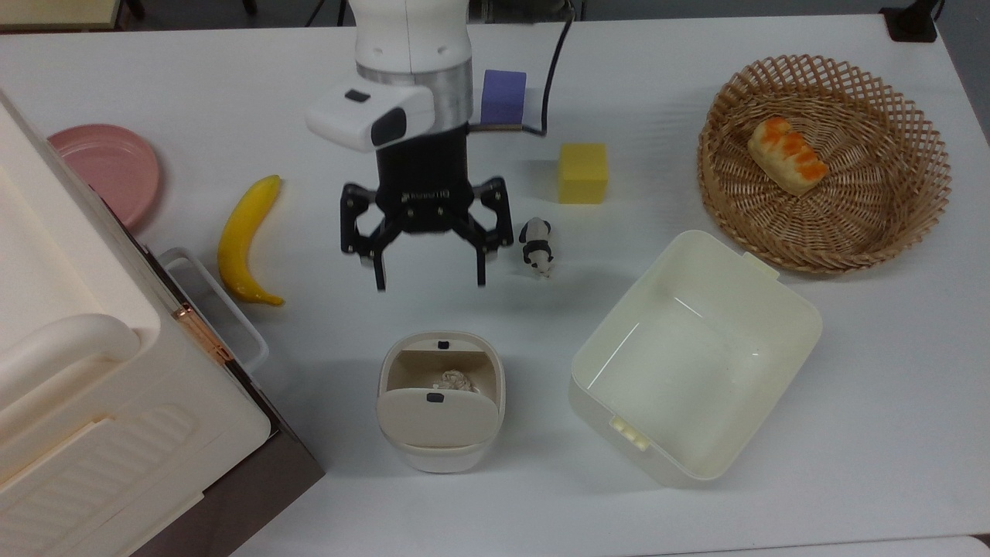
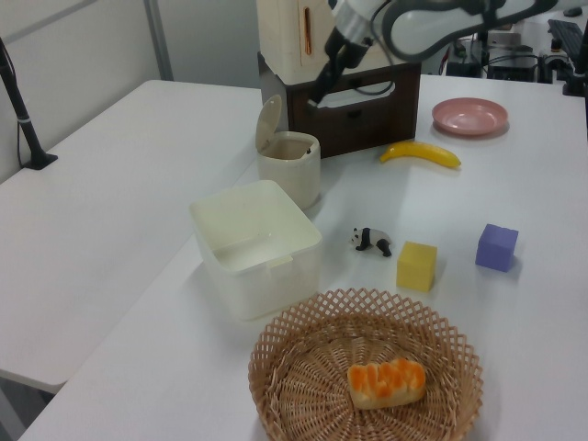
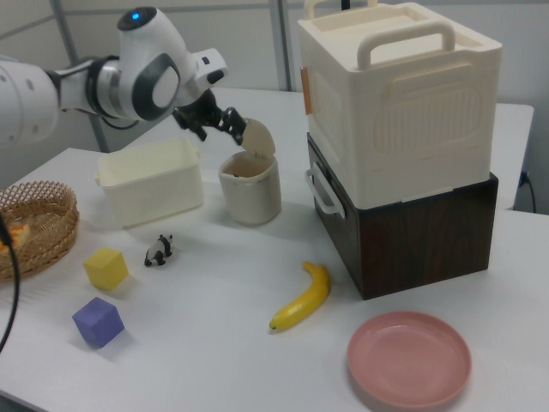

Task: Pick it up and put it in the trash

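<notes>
Jaws spread wide, nothing between them. Gripper [image 1: 428, 286] hangs in the air above the table [image 1: 696, 510], fingers pointing down; in the top view it sits just above the trash bin [image 1: 441, 402], clear of its rim. In the left view the gripper [image 2: 315, 99] is up and to the left view's right of the bin [image 2: 289, 168].

Paper ball [image 1: 458, 380] lies inside the bin, visible through the opening; swing lid [image 1: 437, 418] is tipped open.

Around it, top view: toy panda [image 1: 537, 246] just right of the gripper, 1 yellow block [image 1: 582, 173] beyond it, 1 purple block [image 1: 503, 98] by the arm's wrist. Banana [image 1: 245, 238] to the left, pink plate [image 1: 108, 170] further left. Empty cream tub [image 1: 692, 356] right of the bin. Wicker basket [image 1: 913, 124] at far right holds an orange-topped bread piece [image 1: 786, 155]. Cream case on a dark box [image 3: 403, 172] stands beside the bin.
</notes>
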You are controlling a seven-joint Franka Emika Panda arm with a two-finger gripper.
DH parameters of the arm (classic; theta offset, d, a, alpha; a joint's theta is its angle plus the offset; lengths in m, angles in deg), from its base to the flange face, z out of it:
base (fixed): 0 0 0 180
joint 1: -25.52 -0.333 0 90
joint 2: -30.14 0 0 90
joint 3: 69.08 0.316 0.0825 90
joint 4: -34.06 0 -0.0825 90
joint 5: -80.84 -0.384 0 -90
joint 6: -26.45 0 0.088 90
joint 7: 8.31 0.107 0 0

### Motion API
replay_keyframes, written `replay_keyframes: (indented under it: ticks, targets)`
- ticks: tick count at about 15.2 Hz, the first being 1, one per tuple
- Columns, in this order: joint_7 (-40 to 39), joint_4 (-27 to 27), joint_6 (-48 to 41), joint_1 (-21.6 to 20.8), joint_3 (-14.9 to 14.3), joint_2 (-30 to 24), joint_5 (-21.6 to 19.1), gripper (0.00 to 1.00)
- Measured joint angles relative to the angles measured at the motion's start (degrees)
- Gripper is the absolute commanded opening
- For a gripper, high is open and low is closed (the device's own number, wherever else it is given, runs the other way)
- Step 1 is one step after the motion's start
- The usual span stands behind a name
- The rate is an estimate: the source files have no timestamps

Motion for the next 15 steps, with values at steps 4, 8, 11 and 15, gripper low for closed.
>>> replay_keyframes:
  ticks: [4,8,11,15]
  targets:
    - [0.0,-2.59,-18.81,-0.06,0.0,-7.33,0.0,1.0]
    - [0.0,-3.88,-32.68,-0.1,0.0,-13.4,0.0,1.0]
    - [0.0,-6.36,-35.21,-0.1,0.0,-16.37,0.0,1.0]
    - [0.0,-8.24,-35.21,-0.01,-0.14,-16.73,0.04,1.0]
